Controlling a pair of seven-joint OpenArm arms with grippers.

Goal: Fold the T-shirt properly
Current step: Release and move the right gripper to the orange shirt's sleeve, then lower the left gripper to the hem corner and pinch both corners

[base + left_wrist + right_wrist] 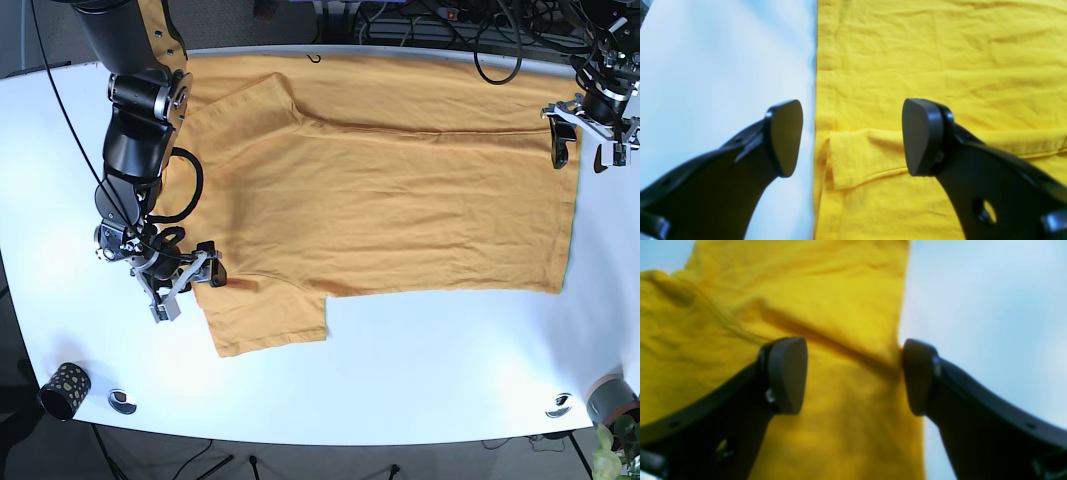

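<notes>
Both tools, left tool (585, 143) and right tool (185, 277), gape wide, empty, straddling one yellow T-shirt's (380, 200) edges.

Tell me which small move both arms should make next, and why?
Probably lower and close both end effectors on the cloth. The left end effector is open and straddles the T-shirt's hem edge, one finger over the table. The right end effector is open around the sleeve edge. Neither grips cloth yet, so no fold can start.
</notes>
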